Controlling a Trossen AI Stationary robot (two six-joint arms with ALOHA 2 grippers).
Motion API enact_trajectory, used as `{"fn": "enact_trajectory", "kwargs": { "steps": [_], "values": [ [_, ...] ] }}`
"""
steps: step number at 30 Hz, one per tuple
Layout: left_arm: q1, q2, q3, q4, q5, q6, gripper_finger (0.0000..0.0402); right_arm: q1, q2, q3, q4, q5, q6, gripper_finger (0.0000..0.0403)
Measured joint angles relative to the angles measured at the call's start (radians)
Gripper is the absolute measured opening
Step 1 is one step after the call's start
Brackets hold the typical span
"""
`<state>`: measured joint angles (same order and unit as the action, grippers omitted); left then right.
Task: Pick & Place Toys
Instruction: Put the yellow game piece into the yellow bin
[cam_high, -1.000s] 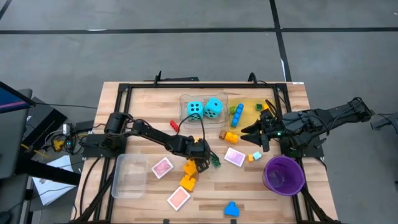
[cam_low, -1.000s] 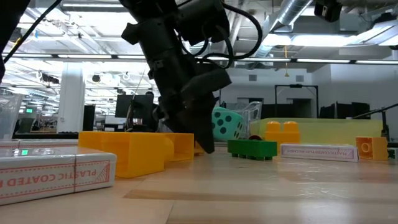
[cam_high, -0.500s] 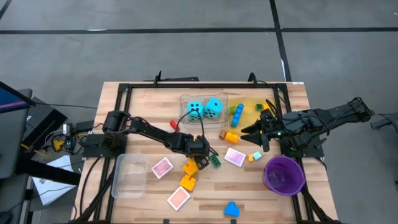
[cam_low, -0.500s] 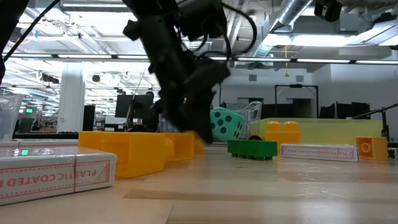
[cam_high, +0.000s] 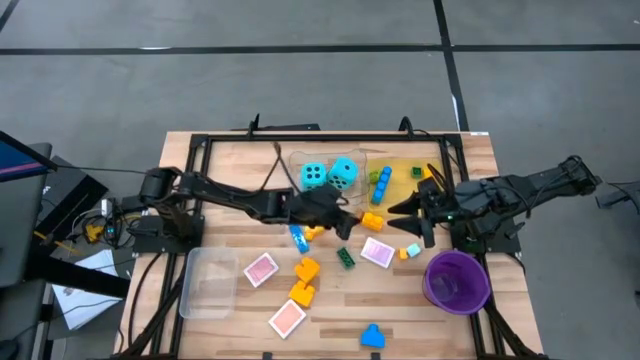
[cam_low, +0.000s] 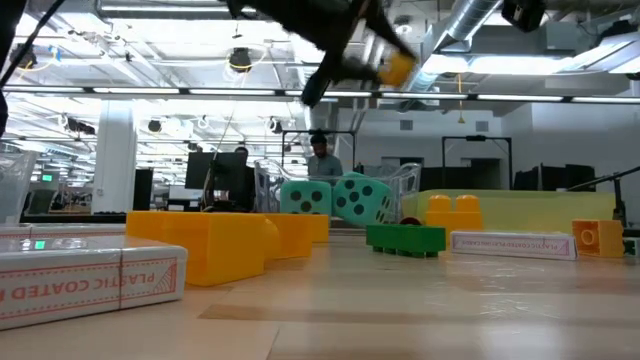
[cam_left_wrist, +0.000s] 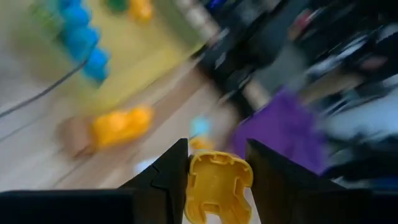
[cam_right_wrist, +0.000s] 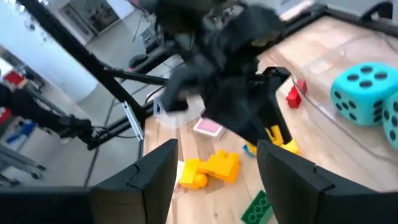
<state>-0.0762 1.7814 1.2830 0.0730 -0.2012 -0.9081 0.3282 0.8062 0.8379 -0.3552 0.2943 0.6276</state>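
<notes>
Left wrist view: the left gripper (cam_left_wrist: 214, 186) has its jaws closed partway on a small yellow brick (cam_left_wrist: 217, 185), one dark finger on each side and the brick's hollow underside facing the camera. Pinching it across its width keeps it square and steady while it is carried.

In the high view the left gripper (cam_high: 322, 212) is over the middle of the table (cam_high: 230, 160), near the clear tray (cam_high: 300, 172) holding the two turquoise dice (cam_high: 328, 174). In the low view the brick (cam_low: 397, 68) is high above the tabletop, well clear of the loose toys, presumably lifted that far so nothing gets knocked in transit. My guess is it is headed for the yellow tray (cam_high: 410, 172) or the purple bowl (cam_high: 457, 280); which one cannot be told.

The right gripper (cam_high: 420, 212) hangs near the yellow tray with jaws open and nothing between them, held still, facing the left gripper.

Still loose on the table: a green brick (cam_high: 345, 258), an orange brick (cam_high: 306, 269), a yellow brick (cam_high: 301, 292), a blue brick (cam_high: 372, 336), and pink tiles (cam_high: 261, 269). An empty clear tray (cam_high: 208, 285) sits near the left arm's base. A person (cam_low: 320, 158) stands in the room behind.
</notes>
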Motion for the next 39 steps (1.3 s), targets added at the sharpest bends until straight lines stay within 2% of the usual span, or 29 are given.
{"fn": "enact_trajectory", "kwargs": {
  "steps": [3,7,12,17,27,39],
  "values": [
    [0.001,-0.009,0.0,0.096,0.017,-0.044,0.0129,0.024,0.0,0.0,0.005,0.051,-0.037,0.0211],
    [0.002,-0.008,0.0,0.201,0.041,-0.121,0.0129,0.071,0.001,0.0,0.066,0.184,-0.115,0.0211],
    [0.003,-0.008,0.0,0.28,0.042,-0.199,0.0129,0.146,0.012,0.001,0.211,0.368,-0.381,0.0211],
    [0.003,-0.008,0.0,0.315,0.041,-0.234,0.0129,0.197,0.033,0.001,0.274,0.472,-0.598,0.023],
    [0.003,-0.008,0.0,0.445,0.04,-0.28,0.0129,0.215,0.091,0.0,0.273,0.519,-0.647,0.0292],
    [0.005,-0.008,0.0,0.511,0.036,-0.313,0.0129,0.183,0.166,0.0,0.322,0.519,-0.662,0.0298]
  ]
}}
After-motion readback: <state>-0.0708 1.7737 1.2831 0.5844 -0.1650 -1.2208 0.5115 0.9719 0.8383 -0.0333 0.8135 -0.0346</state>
